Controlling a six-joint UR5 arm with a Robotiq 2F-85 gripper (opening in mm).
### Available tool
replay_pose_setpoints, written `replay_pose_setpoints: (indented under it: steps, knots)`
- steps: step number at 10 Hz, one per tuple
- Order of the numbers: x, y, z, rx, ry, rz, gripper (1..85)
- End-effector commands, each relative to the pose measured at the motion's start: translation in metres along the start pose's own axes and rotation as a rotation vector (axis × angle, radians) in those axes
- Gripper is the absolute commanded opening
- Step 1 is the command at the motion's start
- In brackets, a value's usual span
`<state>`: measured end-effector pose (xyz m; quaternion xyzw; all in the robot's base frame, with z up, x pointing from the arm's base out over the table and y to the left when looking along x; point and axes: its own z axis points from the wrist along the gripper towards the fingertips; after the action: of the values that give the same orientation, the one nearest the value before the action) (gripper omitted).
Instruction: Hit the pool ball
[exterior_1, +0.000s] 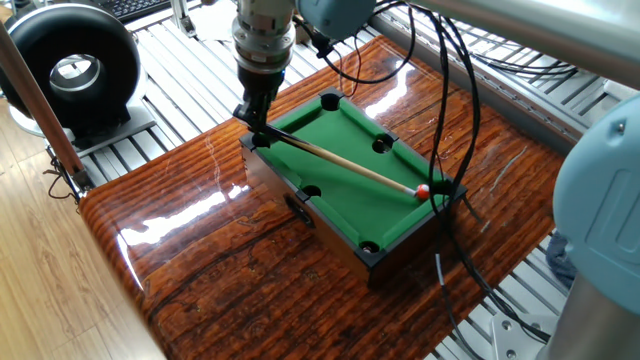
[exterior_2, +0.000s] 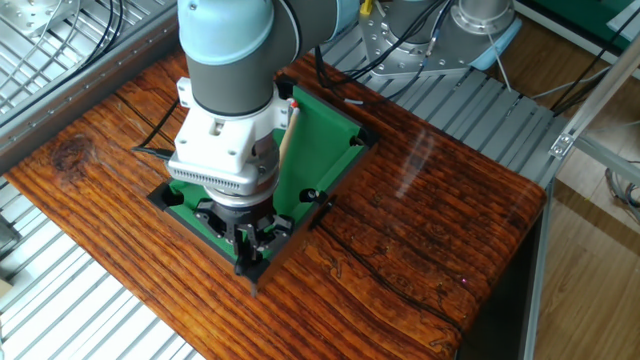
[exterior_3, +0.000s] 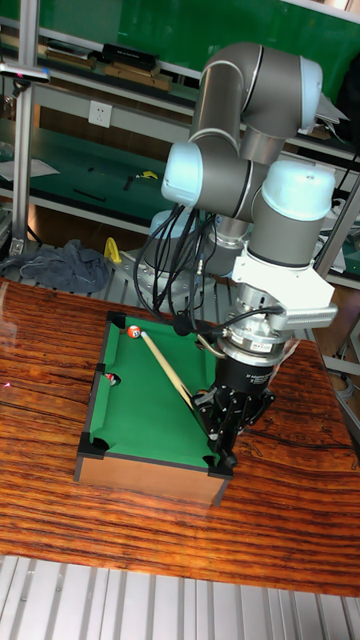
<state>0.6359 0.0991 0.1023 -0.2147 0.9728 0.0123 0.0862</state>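
Observation:
The pool ball (exterior_1: 423, 190) is a tiny orange-red ball at the far right corner of the small green pool table (exterior_1: 350, 125), close to a corner pocket. A thin wooden cue (exterior_1: 340, 162) lies diagonally across the felt with its tip at the ball. My gripper (exterior_1: 256, 126) stands over the opposite corner, shut on the cue's butt end. In the tall fixed view the ball (exterior_3: 132, 331) is at the far left corner and the gripper (exterior_3: 224, 442) is at the near right corner. In the other fixed view my arm hides much of the table (exterior_2: 325, 135); the ball (exterior_2: 293, 104) peeks out beside the wrist.
The pool table sits on a glossy wooden tabletop (exterior_1: 230, 250). A black round blower (exterior_1: 70, 65) stands off the table at the back left. Black cables (exterior_1: 452, 110) hang beside the ball's corner. Slatted metal (exterior_1: 190, 90) surrounds the tabletop.

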Motion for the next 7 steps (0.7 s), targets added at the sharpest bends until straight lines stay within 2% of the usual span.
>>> replay_pose_setpoints:
  steps: [1,7]
  knots:
    - [0.0036,-0.0028,-0.0005,-0.010,-0.010,0.001,1.3]
    - [0.0132,-0.0028,0.0014,0.022,-0.007,-0.006,1.3]
